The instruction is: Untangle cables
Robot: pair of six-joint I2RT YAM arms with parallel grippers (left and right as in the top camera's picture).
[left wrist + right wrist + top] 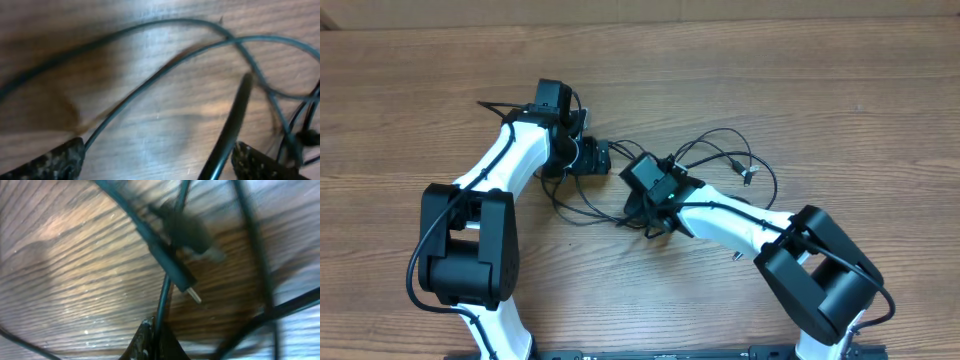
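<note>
Wood-grain counter (820,70) fills every view, and the cables (160,252) lie on it in a loose knot of loops between the two arms, spilling toward the right one. They look light, thin and limp, so a pull on one strand will likely drag its neighbours along. The stiffer stretch just behind a plug (192,292) seems the surest place to take hold. The right hand (152,330) is pinched closed on one thin strand that rises from its fingertips past that plug. The left hand (160,162) is spread wide and grips nothing. Two strands cross the counter between its fingers, and a thicker dark one slants down beside its right finger — whether they touch I cannot tell.
</note>
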